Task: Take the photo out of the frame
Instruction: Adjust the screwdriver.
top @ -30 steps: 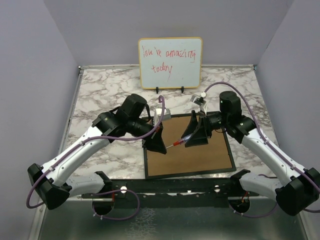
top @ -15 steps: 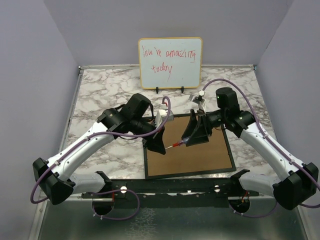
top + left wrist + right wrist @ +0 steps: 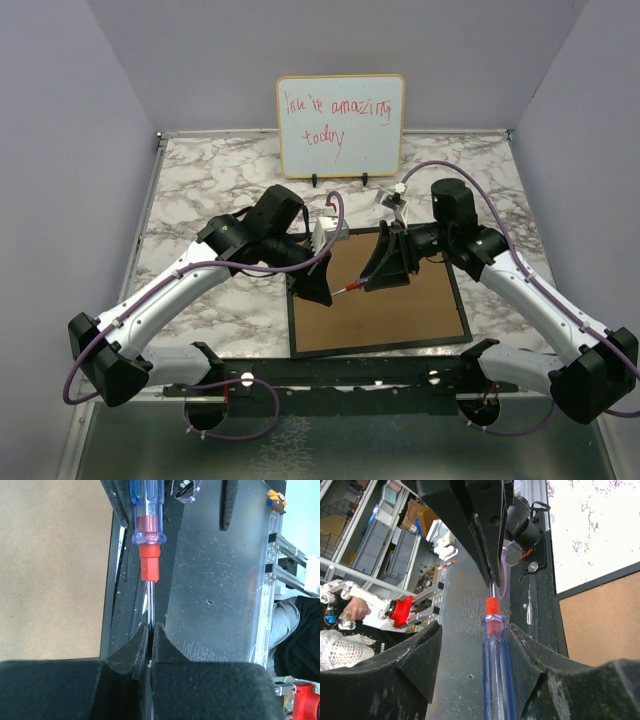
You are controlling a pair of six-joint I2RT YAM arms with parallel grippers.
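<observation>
Left gripper (image 3: 150,632) is pressed together on the bare metal shaft of a screwdriver (image 3: 148,530), pinching it just below the red collar, so that the blue translucent handle projects away from the fingertips. Right gripper (image 3: 476,640) stands spread, with one finger on each side of that handle. The right-hand finger (image 3: 525,655) lies just beside the handle, while a clear gap shows at the other finger. Compared with the frame one second earlier, the right arm has shifted slightly toward the left arm and its jaws have narrowed around the handle. The left arm has raised its elbow section and moved it inward, but its clamp on the shaft is unchanged. The screwdriver sits at nearly the same spot in the top view, held above the upper left part of the frame (image 3: 380,347). This frame lies flat and face down on the marble table (image 3: 220,190) between the two arms, with its brown back panel (image 3: 390,310) upward and in place, exactly where it was before. No view shows the photo, since the back panel covers the frame's opening. At the far edge of the table the whiteboard (image 3: 340,125) stands upright and has not moved.
</observation>
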